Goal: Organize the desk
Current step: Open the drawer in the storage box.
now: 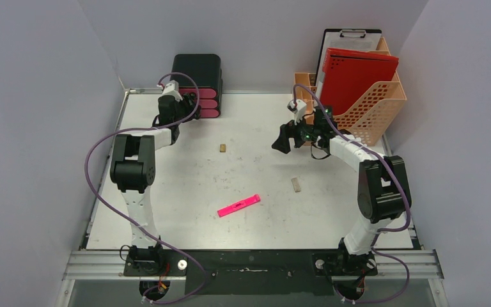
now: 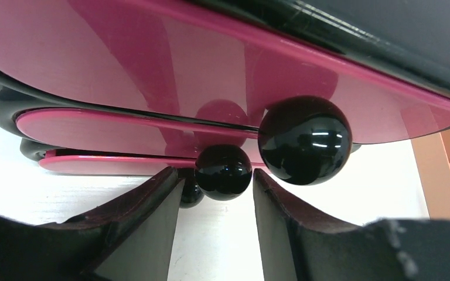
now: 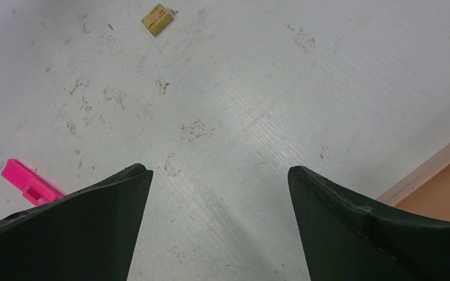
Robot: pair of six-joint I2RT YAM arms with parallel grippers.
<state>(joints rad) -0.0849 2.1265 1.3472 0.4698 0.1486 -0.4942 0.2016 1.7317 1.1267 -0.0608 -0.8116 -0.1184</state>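
The white, scuffed worktop fills the space between the walls, and the two arms are bolted at its near edge. At its far right corner stands an orange file rack which already holds a red folder and a clipboard, so this part looks done. At the far edge, toward the left corner, sits a black drawer box with pink drawers. The left end effector is about half open, with its fingers on either side of a small black knob; I cannot tell if they press it. The right end effector is wide open and empty, above bare worktop beside the rack. Three small things are still loose: a pink stick-shaped item near the middle toward the near edge, and two small tan pieces, one in the middle and one to its right. I judge the task about half done; the small things probably belong in a drawer.
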